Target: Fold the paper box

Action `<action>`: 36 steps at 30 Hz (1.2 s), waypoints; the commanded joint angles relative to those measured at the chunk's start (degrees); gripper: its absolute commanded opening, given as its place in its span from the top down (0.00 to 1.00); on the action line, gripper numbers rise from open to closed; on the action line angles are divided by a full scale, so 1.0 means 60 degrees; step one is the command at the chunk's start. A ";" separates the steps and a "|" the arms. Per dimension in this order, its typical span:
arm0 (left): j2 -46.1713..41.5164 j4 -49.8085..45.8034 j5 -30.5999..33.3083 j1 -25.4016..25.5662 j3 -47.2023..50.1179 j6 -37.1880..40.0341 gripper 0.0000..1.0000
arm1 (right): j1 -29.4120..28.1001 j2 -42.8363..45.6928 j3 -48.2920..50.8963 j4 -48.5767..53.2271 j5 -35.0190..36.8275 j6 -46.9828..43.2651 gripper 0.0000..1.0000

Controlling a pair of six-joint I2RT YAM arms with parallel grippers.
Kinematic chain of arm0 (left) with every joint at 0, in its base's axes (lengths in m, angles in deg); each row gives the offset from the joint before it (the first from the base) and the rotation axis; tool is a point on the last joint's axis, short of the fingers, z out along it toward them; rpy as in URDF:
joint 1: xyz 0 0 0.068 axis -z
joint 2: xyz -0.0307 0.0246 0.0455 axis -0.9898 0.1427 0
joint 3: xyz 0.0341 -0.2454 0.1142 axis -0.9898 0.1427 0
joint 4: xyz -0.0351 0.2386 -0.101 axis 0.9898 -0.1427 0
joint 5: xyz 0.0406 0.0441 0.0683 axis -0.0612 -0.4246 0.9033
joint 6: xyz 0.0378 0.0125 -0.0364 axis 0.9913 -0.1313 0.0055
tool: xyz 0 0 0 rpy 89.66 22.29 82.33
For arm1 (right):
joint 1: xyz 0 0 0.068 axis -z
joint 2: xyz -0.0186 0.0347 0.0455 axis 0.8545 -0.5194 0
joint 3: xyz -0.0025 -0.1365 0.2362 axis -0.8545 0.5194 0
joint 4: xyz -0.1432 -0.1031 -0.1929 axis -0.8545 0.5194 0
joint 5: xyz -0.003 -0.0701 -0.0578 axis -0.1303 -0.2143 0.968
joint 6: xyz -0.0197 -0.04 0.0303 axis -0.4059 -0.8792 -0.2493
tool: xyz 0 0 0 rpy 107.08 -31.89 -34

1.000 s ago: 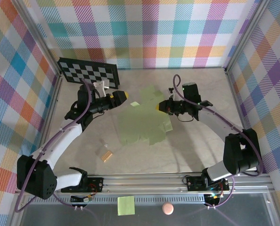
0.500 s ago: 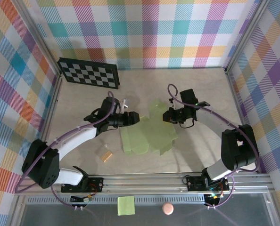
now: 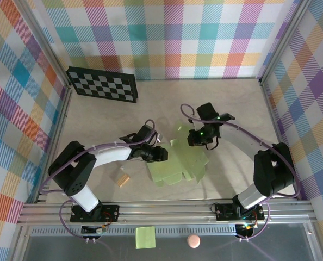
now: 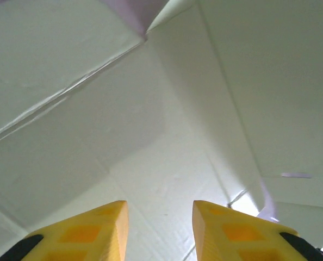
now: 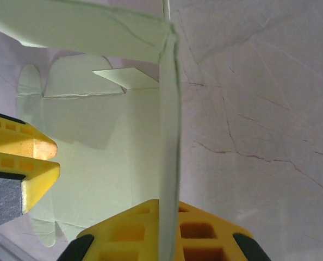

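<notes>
One yellow-green sticky note (image 3: pixel 145 237) is lying nearest me on the ledge in front of my bases, with a small pink ball (image 3: pixel 193 240) sitting just to its right. Past the rail, a tiny tan block (image 3: pixel 123 178) is resting on the pale worktop (image 3: pixel 237 109), left of centre and apart from the card. Beyond it, the paper box (image 3: pixel 178 166) is lying in the middle of the worktop, mostly flat, with its far right portion standing up off the surface. I am reaching my left end effector (image 3: pixel 161 155) in low from the left until it is touching the box's left edge; through my left wrist camera its yellow fingers (image 4: pixel 104 228) are standing part way apart right up against creased green card (image 4: pixel 150 109), and I cannot tell whether they are pinching any of it. I am keeping my right end effector (image 3: pixel 196 137) clenched on the raised flap at the far right side of the box; in my right wrist camera that flap (image 5: pixel 169 136) is running upright, edge-on, straight down between my fingers (image 5: pixel 205 231), with flat panels spreading out to its left. Farthest off, a black-and-white checkerboard (image 3: pixel 101 84) is lying against the left of the back wall.
</notes>
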 commanded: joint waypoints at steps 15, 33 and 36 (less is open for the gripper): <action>0.0670 0.0134 0.0058 0.0083 0.0306 0.0426 0.73 | -0.1708 -0.0728 -0.0383 0.1023 0.2724 0.0438 1.00; -0.2017 0.0158 0.1528 -0.0666 0.0113 0.2283 0.70 | -0.2027 -0.0596 -0.0736 0.1222 0.3585 0.0243 1.00; -0.2471 0.0030 0.2211 -0.0937 -0.0050 0.3078 0.67 | -0.2026 -0.0317 -0.0700 0.1235 0.3712 -0.0100 1.00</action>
